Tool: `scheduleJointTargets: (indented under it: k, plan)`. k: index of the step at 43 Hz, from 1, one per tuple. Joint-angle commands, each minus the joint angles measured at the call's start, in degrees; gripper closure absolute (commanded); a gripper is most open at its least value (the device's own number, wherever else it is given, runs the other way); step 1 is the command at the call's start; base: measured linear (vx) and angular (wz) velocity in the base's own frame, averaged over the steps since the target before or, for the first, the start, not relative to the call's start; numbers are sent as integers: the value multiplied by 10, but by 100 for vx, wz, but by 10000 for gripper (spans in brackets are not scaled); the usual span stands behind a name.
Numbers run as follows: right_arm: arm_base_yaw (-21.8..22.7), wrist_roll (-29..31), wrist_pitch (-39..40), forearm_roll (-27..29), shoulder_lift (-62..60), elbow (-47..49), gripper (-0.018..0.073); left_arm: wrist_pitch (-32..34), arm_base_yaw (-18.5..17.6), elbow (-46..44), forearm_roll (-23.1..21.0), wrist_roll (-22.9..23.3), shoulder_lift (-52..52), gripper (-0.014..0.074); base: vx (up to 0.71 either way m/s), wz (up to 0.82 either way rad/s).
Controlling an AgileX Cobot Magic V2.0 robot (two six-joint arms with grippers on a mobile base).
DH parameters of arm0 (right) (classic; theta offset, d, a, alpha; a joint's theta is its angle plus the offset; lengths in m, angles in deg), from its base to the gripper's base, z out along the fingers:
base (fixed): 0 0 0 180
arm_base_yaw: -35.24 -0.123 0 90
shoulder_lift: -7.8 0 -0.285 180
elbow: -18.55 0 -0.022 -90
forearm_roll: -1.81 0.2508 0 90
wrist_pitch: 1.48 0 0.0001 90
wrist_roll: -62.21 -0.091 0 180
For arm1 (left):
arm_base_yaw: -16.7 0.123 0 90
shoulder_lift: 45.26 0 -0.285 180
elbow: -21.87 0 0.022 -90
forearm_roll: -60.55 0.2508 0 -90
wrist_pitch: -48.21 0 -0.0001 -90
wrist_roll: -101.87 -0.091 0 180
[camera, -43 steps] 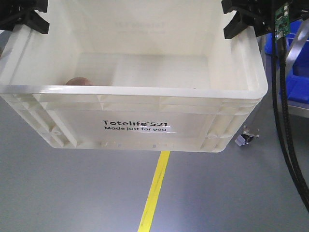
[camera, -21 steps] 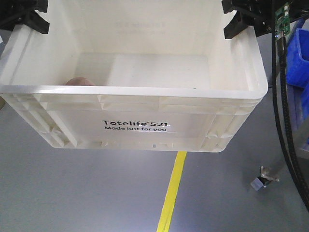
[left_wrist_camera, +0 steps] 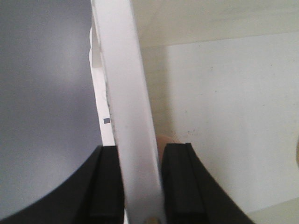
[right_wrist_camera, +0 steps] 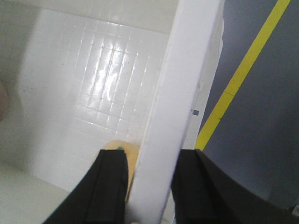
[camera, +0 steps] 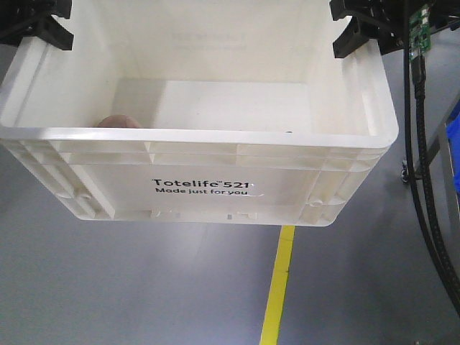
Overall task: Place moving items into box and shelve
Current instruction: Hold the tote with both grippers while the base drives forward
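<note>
The yellow floor line (camera: 277, 286) has shifted right beneath the box (camera: 201, 188). The left gripper (left_wrist_camera: 140, 186) is clamped on one side rim and the right gripper (right_wrist_camera: 148, 186) on the opposite rim. The pink-brown plush (camera: 118, 121) and yellow-orange plush (right_wrist_camera: 125, 151) lie inside the box, which is held above the grey floor (camera: 108, 287).

It looks like a warehouse or workshop: a smooth grey floor (camera: 108, 287), a yellow line (camera: 277, 287) marked at lower centre, and a blue bin (camera: 455, 154) at the right edge.
</note>
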Motion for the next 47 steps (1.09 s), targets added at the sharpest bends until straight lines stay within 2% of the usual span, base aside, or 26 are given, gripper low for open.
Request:
scheduleJointTargets:
  k: [1, 47]
  plan:
    - [-4, 16, 56, 79, -37, 23, 564, 55, -9, -26, -81, -5, 33, 603, 53, -10]
    - [-4, 16, 56, 79, -37, 23, 564, 55, -9, -26, -81, -5, 33, 603, 54, -9]
